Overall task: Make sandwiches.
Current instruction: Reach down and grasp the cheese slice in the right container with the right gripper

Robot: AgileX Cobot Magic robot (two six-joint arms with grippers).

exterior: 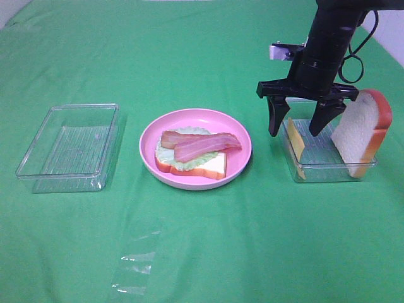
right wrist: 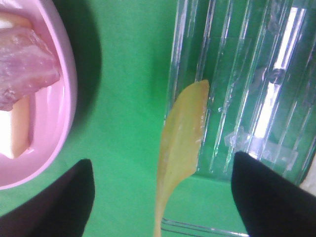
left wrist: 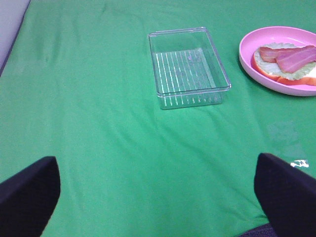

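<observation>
On the pink plate lies a half-built sandwich: a bread slice, pale green lettuce and two bacon strips. It also shows in the left wrist view. A thin yellow cheese slice leans on edge against the left wall of the right clear tray; a second bread slice leans on its right end. My right gripper hangs open over this tray, straddling the cheese. My left gripper is open and empty above the cloth.
An empty clear tray sits at the left, also in the left wrist view. A scrap of clear film lies on the green cloth near the front.
</observation>
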